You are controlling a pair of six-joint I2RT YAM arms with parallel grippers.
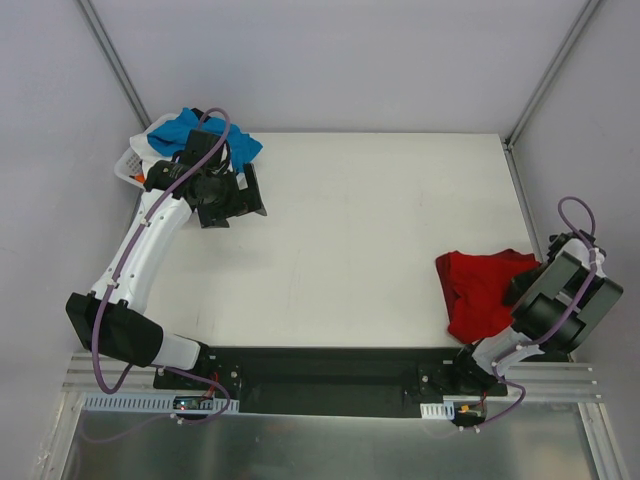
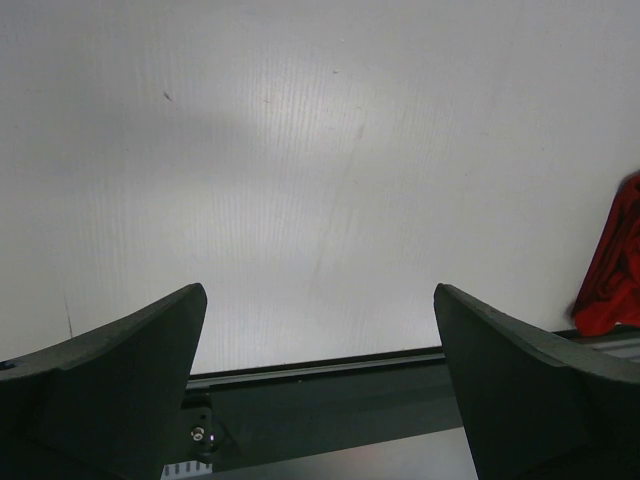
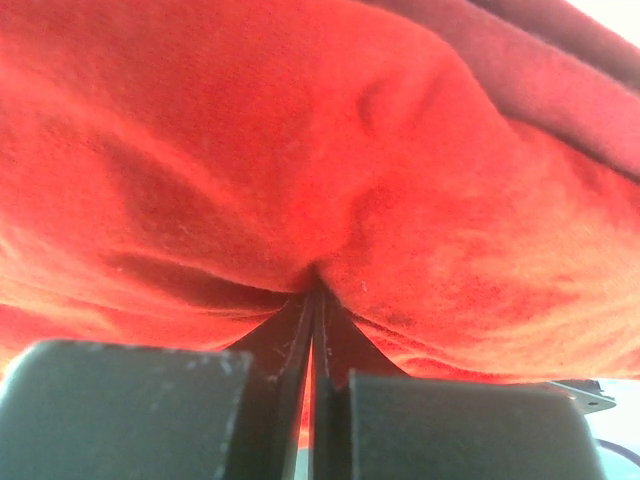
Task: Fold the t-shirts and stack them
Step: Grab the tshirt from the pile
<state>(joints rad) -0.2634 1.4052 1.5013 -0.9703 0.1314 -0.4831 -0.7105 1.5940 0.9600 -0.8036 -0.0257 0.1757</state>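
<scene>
The red t-shirt [image 1: 480, 288] lies roughly folded at the table's right edge and fills the right wrist view [image 3: 300, 150]. My right gripper [image 3: 315, 295] is shut on a pinched fold of it; from above, that gripper [image 1: 527, 283] sits at the shirt's right side. The turquoise-blue t-shirt [image 1: 185, 130] is heaped in a white basket [image 1: 127, 166] off the table's far left corner. My left gripper [image 1: 236, 199] hovers over the table just in front of that basket. Its jaws are wide open and empty [image 2: 318, 300], and a strip of the red t-shirt [image 2: 615, 265] shows at the right edge of its view.
The white table [image 1: 370, 230] spans the middle between the two shirts. A black rail [image 1: 330, 378] with both arm bases runs along the near edge. Grey walls and frame posts close in the far, left and right sides.
</scene>
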